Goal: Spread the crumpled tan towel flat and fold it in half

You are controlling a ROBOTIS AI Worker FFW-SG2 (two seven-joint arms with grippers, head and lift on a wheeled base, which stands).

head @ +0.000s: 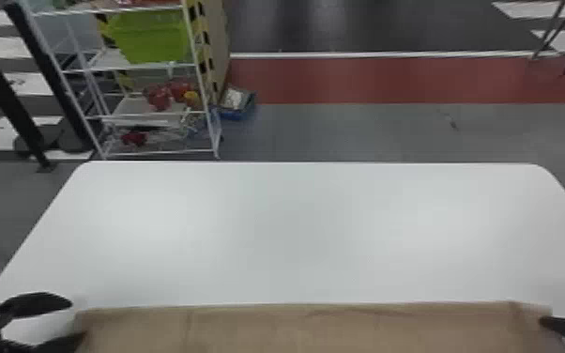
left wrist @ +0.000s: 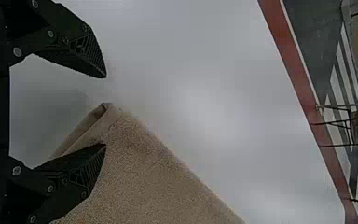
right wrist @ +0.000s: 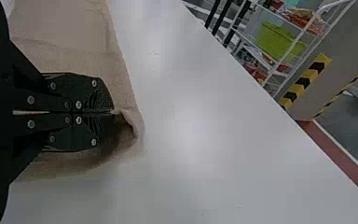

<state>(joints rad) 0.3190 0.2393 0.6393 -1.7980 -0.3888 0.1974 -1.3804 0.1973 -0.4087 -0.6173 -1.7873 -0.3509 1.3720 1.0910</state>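
The tan towel (head: 295, 328) lies spread along the near edge of the white table, its far edge nearly straight with light creases. At its left far corner the left gripper (head: 77, 319) stands open. In the left wrist view that gripper (left wrist: 106, 111) has its fingers apart, the corner of the towel (left wrist: 135, 172) between and under them. On the right, the right gripper (head: 546, 321) is at the other far corner. The right wrist view has this gripper (right wrist: 113, 112) shut on a pinched bit of the towel (right wrist: 74, 28), the corner curling up past the fingertips.
The white table (head: 291, 225) extends beyond the towel, with rounded far corners. Past it on the left stands a wire shelf (head: 150, 112) holding a green bin (head: 150, 35), and a blue tray (head: 239, 105) sits on the floor beside the shelf.
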